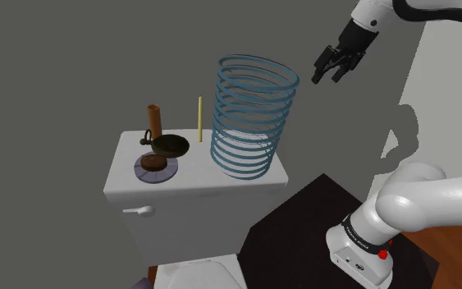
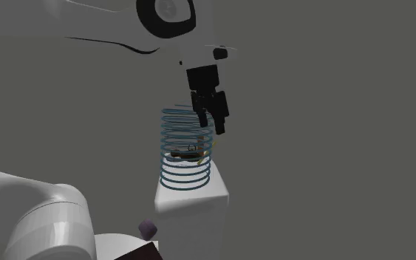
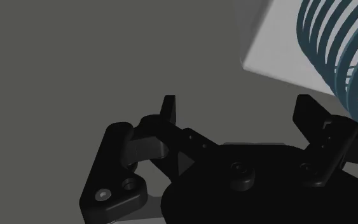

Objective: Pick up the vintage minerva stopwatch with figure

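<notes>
Open end effector (image 1: 326,75) in mid-air, black fingers (image 1: 336,76) spread apart with nothing between them. Up and to the shoulder view's right of a tall blue coil (image 1: 252,115), clear of its top rings, pointing down and leftward. White arm (image 1: 434,201) bent up from the stand at lower right.

On the white toilet tank (image 1: 196,185), near its left end in the shoulder view: the stopwatch (image 1: 168,147), a dark round dish shape with an upright brown figure just behind it. Well apart from the end effector, with the coil in between. Just in front of the stopwatch, a flat purple disc (image 1: 160,171) carrying a small brown puck (image 1: 152,161). Between stopwatch and coil, toward the back edge, a thin yellow stick (image 1: 200,119) standing upright. On the tank's front, a white flush lever (image 1: 143,211).

From the second exterior view, end effector (image 2: 212,124) in front of the upper rings of the coil (image 2: 186,170), itself standing on the tank (image 2: 191,203).

Along the wrist view, end effector (image 3: 238,114) with fingers wide, coil (image 3: 343,63) and a pale tank corner (image 3: 273,44) beyond one finger
</notes>
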`<control>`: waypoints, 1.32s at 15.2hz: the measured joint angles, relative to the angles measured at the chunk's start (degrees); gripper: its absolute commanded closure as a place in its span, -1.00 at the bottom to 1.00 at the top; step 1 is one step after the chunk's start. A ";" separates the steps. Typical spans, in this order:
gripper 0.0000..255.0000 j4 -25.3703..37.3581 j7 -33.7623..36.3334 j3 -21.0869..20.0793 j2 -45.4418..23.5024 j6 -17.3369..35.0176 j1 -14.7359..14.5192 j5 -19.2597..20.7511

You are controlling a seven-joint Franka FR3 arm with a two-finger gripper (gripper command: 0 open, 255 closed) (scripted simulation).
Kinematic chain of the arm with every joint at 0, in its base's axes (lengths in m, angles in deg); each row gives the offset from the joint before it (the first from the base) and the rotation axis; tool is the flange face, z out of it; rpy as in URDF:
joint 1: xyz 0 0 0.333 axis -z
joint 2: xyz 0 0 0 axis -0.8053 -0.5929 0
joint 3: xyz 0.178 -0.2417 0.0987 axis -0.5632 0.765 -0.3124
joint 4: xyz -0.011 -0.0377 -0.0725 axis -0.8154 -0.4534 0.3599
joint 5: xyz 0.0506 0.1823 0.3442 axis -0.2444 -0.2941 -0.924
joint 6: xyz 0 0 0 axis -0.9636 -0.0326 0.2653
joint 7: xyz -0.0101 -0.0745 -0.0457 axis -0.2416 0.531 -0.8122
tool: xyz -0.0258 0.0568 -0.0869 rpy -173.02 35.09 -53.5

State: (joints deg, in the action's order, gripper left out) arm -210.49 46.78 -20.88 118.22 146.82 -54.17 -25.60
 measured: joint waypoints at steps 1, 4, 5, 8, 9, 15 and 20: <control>-1.00 0.00 0.00 0.00 0.00 0.00 0.00 0.00; -1.00 0.25 3.41 -2.70 -1.55 0.50 -0.49 -1.42; -1.00 0.45 5.04 -4.00 -2.31 0.72 -0.73 -2.09; -1.00 1.20 9.49 -7.27 -5.51 2.38 -1.15 -3.68; -1.00 1.09 11.04 -8.47 -6.14 2.65 -1.39 -4.27; -1.00 6.38 21.18 -15.87 -15.13 5.75 -2.09 -6.74; -1.00 14.37 29.30 -21.18 -22.59 11.49 -2.07 -6.90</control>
State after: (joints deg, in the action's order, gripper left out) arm -196.13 76.08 -42.06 95.63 158.30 -56.24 -32.50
